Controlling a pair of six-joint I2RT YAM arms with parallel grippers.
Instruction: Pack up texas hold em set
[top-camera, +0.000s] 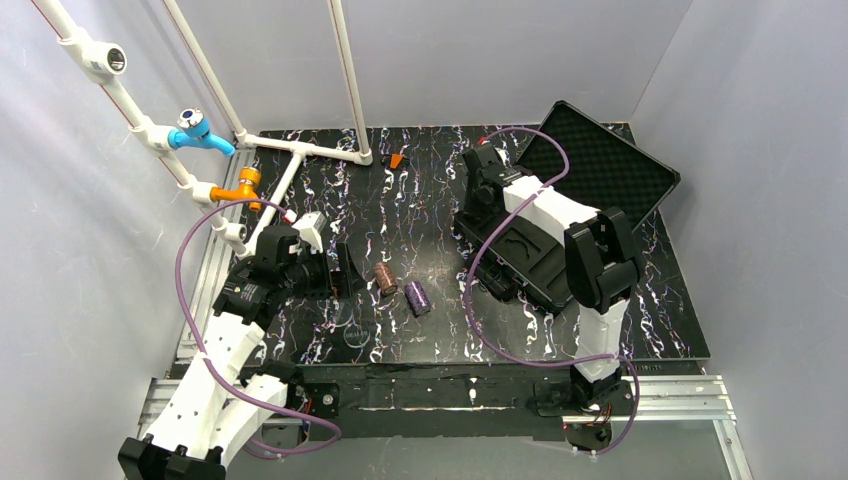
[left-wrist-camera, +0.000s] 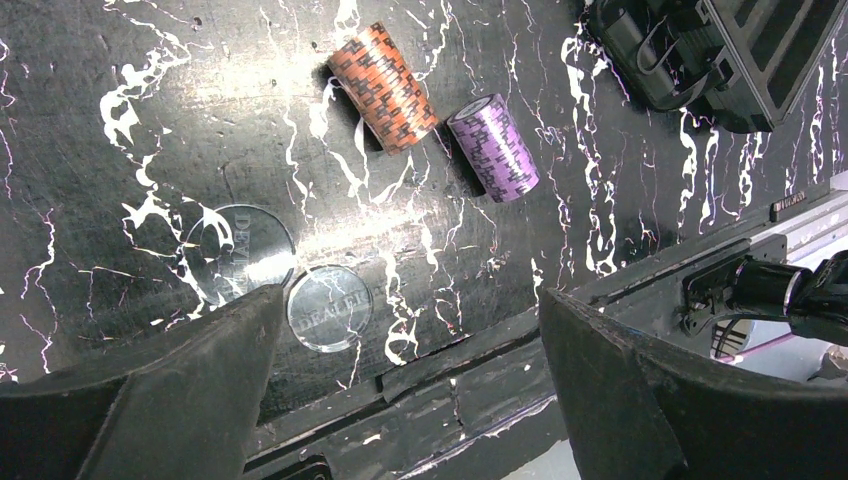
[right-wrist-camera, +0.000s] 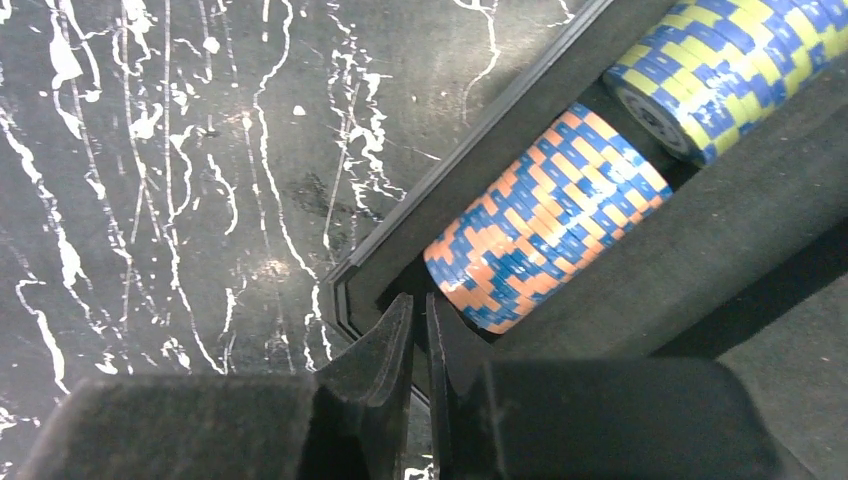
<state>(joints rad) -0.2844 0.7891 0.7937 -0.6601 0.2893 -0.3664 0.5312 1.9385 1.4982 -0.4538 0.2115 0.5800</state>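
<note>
We see the left fingers spread wide above the tabletop, with nothing between them but bare surface. Two clear round discs marked "DEALER" lie flat side by side just ahead of one fingertip; the nearer disc sits just inside that tip and the farther one is partly hidden behind it. Further ahead of these fingers, two chip stacks lie on their sides: one orange-brown stack and one purple stack, close together, with the purple one on the side toward the other finger. A corner of the black case shows beyond that other finger, well apart from both stacks. The right fingers are pressed together and pinch nothing. Their tips hang at a corner of the case, right over its rim. Just ahead of the tips, one orange-and-blue stack lies on its side in a groove of the moulded tray; we cannot tell whether the tips touch it. One yellow-and-blue stack lies in the same groove, further from the fingers. That makes four stacks counted: two in the tray, two on the tabletop. From above, the case stands open, its foam-lined lid tilted back beyond the right fingers, and one small orange piece lies far ahead of the left fingers.
</note>
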